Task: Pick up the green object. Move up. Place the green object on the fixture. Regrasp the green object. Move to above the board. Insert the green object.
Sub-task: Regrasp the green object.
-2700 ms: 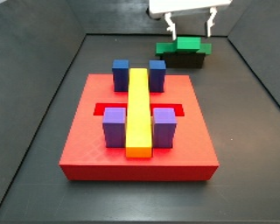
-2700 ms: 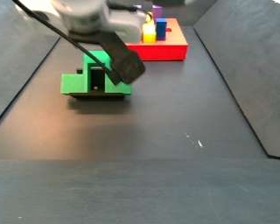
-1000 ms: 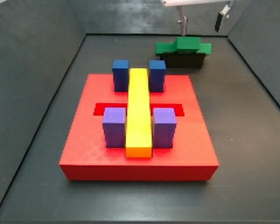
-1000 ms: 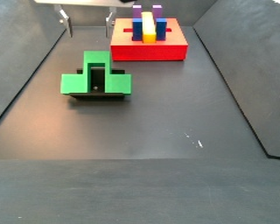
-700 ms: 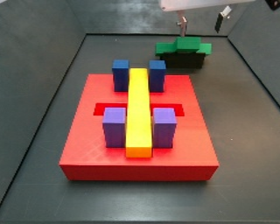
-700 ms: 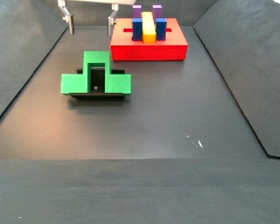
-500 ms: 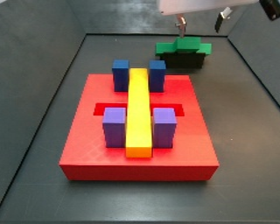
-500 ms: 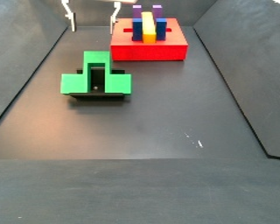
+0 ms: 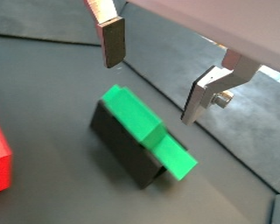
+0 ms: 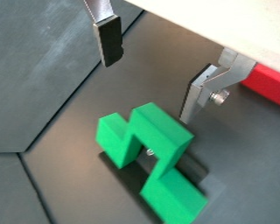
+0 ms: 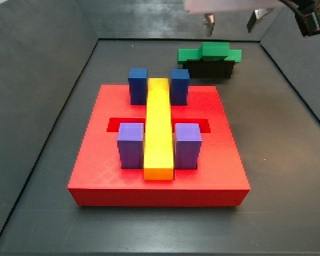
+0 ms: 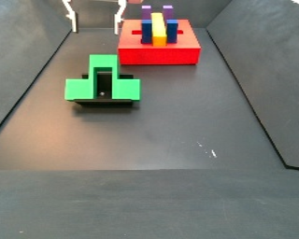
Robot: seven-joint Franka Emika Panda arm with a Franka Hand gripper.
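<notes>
Regrasping looks like the step in hand, since the bright green plastic block piece [image 12: 102,84] already sits on the small, nearly black stepped fixture [image 12: 105,103] and nothing holds it.

In a side view, the dark surface [image 12: 177,177] is bare along its near edge. Past that, toward the left edge, stands the fixture with the green piece on top. Further still, by the far edge, lies the large thick red square board [image 12: 159,51].

The claw [image 9: 157,68] hangs above the green piece [image 9: 149,129], its two flat silver fingers [image 9: 112,41] spread wide apart with only air between the pads. In a side view its fingertips show at the top edge of the frame [image 12: 94,16], well clear of the piece.

To do this step well, I judge the claw should come straight down centred over the piece, fingers lined up to close across the notched middle or a pair of flat parallel faces (not across a corner). It should squeeze only once the pads are low enough to seat fully. A skewed grip could tilt the piece and spoil the fit into the board's slot.

Counted on the board [image 11: 109,170]: two blue blocks [image 11: 139,78], two purple blocks [image 11: 131,145], one long yellow bar [image 11: 159,125]. Elsewhere: one green piece [image 11: 210,52], one fixture [image 11: 210,70].
</notes>
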